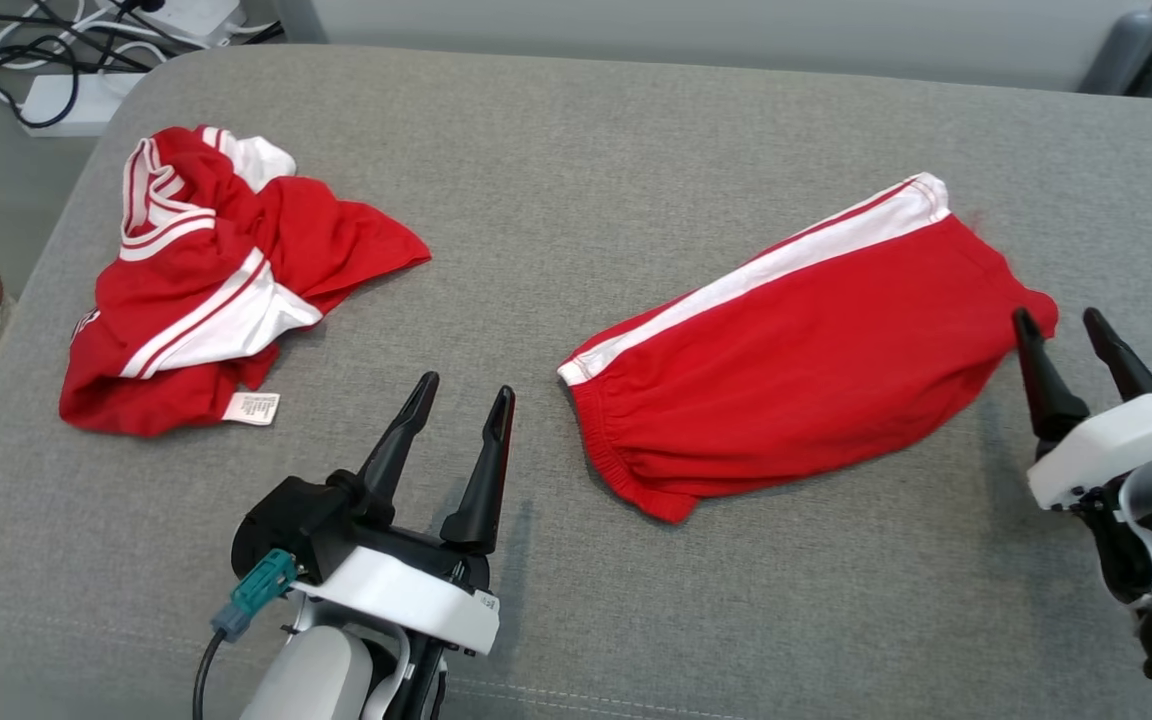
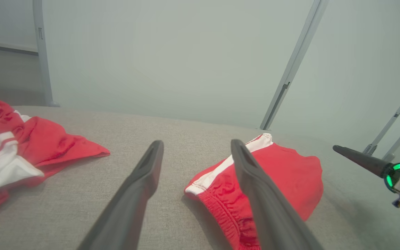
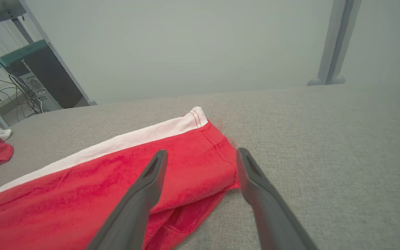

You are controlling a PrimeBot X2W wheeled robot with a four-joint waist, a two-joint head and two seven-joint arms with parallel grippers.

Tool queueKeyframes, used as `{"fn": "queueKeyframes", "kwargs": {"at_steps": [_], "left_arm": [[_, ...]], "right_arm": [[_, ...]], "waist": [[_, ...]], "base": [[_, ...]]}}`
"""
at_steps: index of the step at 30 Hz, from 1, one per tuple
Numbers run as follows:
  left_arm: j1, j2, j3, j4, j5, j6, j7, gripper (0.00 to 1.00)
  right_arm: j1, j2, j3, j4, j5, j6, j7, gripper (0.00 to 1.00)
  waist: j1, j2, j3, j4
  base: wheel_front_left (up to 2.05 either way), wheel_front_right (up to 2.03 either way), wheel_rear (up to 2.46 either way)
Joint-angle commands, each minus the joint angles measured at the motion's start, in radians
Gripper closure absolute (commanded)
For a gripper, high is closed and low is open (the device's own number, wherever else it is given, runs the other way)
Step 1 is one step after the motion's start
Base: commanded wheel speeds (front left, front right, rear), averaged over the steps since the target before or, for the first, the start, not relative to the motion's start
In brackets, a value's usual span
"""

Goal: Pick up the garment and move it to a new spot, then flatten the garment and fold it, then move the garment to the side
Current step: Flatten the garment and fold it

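Crumpled red garment (image 1: 216,290) lies left on the grey cushion (image 1: 556,150); folded red shorts (image 1: 796,350) (white-striped) lie right of centre. Left gripper (image 1: 466,385) sits between them, right gripper (image 1: 1056,318) at the shorts' right end, both spread and empty.

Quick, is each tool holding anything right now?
Left tool: open, holding nothing.
Right tool: open, empty, near the edge of the folded red white-striped shorts.

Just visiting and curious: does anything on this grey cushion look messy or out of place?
Yes. The red-and-white garment at the left lies crumpled in a heap, its white care label poking out at the near edge. The red shorts at the right lie flat and neat by contrast.
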Motion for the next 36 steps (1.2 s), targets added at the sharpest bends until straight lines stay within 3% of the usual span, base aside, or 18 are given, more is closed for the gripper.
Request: {"fn": "queueKeyframes", "kwargs": {"at_steps": [1,10,23,26,27,36], "left_arm": [[-0.010,0.005,0.030,-0.040,0.016,-0.008,-0.009,0.00],[-0.021,0.005,-0.033,-0.113,0.024,0.006,-0.009,0.00],[-0.035,0.005,-0.079,-0.126,0.013,-0.004,-0.009,0.00],[-0.038,0.005,-0.081,-0.125,0.018,-0.006,-0.009,0.00],[-0.039,0.005,-0.081,-0.126,0.018,-0.005,-0.009,0.00],[-0.027,0.005,-0.070,-0.126,0.032,-0.005,-0.009,0.00]], "right_arm": [[0.002,-0.027,0.017,-0.001,0.045,0.003,0.010,0.00],[-0.058,-0.107,0.024,0.123,0.209,0.003,0.073,0.00],[-0.147,-0.116,0.011,0.279,0.397,0.003,0.160,0.00],[-0.154,-0.114,0.020,0.287,0.415,0.003,0.159,0.92],[-0.155,-0.112,0.021,0.285,0.423,0.003,0.155,1.00],[-0.102,-0.100,0.012,0.230,0.499,0.003,0.050,1.00]], "waist": [[0.0000,0.0000,0.009,0.014],[0.0000,0.0000,0.051,0.093],[0.0000,0.0000,0.099,0.178],[0.0000,0.0000,0.101,0.182],[0.0000,0.0000,0.102,0.181],[0.0000,0.0000,0.075,0.132]], "base": [[0.00,0.00,0.00],[0.00,0.00,0.00],[0.00,0.00,0.00],[0.00,0.00,0.00],[0.00,0.00,0.00],[0.00,0.00,0.00]]}}
